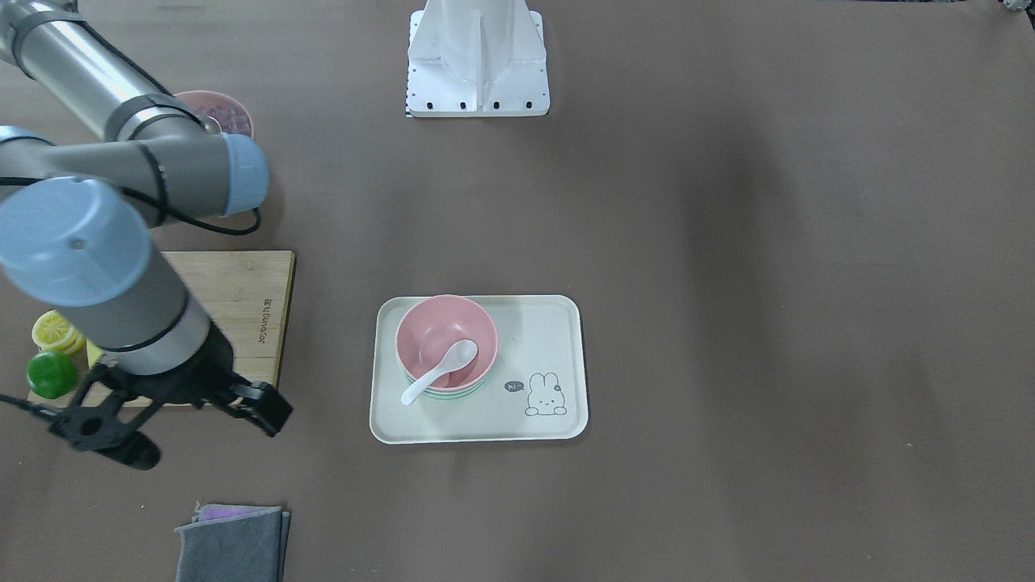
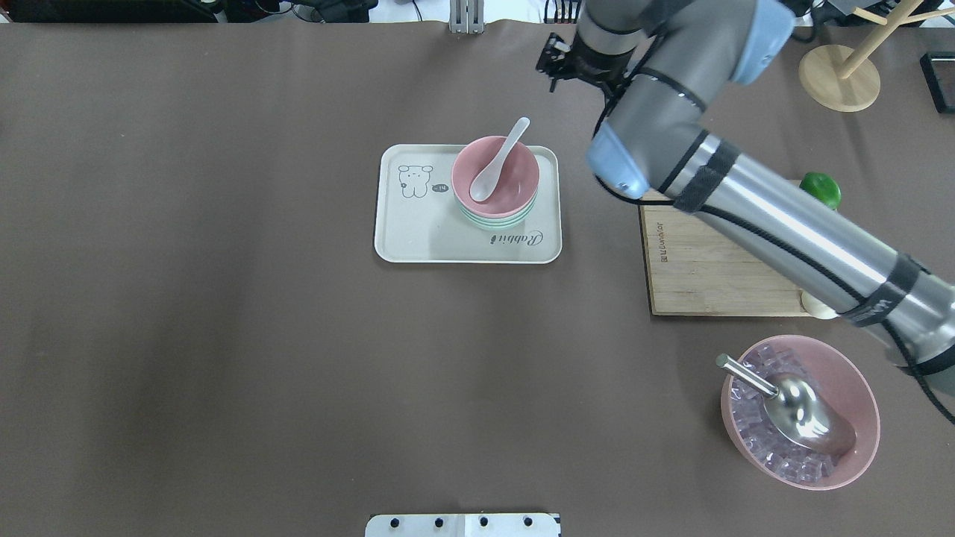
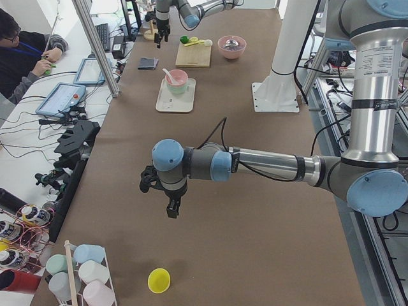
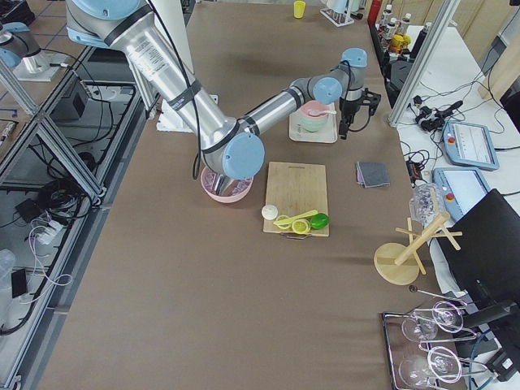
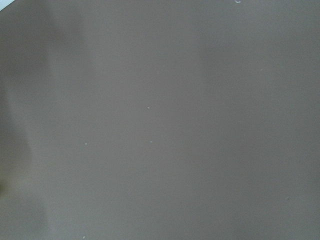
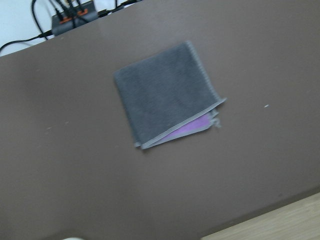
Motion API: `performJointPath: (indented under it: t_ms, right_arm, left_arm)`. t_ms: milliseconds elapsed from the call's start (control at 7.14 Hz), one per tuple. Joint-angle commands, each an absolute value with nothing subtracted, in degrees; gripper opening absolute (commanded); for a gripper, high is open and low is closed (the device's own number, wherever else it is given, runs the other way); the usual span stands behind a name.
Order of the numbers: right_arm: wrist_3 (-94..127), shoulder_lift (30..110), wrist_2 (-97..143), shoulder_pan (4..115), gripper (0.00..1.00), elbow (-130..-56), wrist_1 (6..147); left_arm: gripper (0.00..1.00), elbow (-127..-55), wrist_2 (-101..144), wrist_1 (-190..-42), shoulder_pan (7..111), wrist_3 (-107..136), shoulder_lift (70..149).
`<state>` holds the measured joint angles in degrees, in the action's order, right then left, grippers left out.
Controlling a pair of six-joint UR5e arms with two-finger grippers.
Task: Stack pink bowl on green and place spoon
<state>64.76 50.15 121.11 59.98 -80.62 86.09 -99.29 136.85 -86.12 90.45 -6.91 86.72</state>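
The right gripper (image 1: 206, 436) has its 2 fingers (image 1: 265, 409) spread wide with nothing between them. It hovers over bare table at about 1 o'clock from the tray (image 2: 418, 239) in the overhead view, well clear of it, and its wrist camera looks down on a folded grey cloth (image 6: 167, 92). On that tray, toward its 2 o'clock corner, the pink bowl (image 2: 515, 183) sits nested in the green bowl (image 2: 496, 222), of which only a rim shows. The white spoon (image 2: 498, 160) lies in the pink bowl, its handle sticking out over the rim toward 1 o'clock. By the look of it the task is complete, so the main risk is undoing it. That handle points at the gripper's side, and a low sweep back across the tray could clip it, flicking the spoon out or shifting the stack. The right arm's forearm hangs above the wooden cutting board (image 2: 709, 268), passing close to the lime (image 2: 821, 190) and the pink bowl of ice (image 2: 858, 388), so a careless retreat might knock those. The left gripper (image 3: 171, 205) points down over bare table far from the tray, on an arm stretched out level; whether it is open I cannot tell.
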Motion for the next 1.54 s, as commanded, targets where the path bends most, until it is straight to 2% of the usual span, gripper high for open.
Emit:
performJointPath:
  t_ms: [0,701,981,1121,1401]
  right_arm:
    - [46.25,60.69,125.67,69.57,1.0,-84.1,86.22]
    - [4.02,84.68,133.15,87.25,1.0,-85.16,85.34]
    - [1.31,96.97,132.72,90.35,1.0,-96.35,85.52]
    - [1.67,98.77,132.89,90.35,1.0,-98.76,86.13]
    - [1.93,98.62,132.63,90.26,1.0,-98.88,86.05]
  left_arm:
    - [0.99,-100.72,136.67,-85.52,92.64,-10.02,84.29]
    - [0.99,-100.9,136.76,-84.65,92.46,-9.49,84.9]
    - [1.0,-101.77,136.84,-84.29,92.2,-9.49,85.17]
    - [1.0,-101.78,136.93,-84.29,92.11,-8.01,85.6]
    - [1.0,-102.66,136.84,-84.46,92.02,-6.86,85.16]
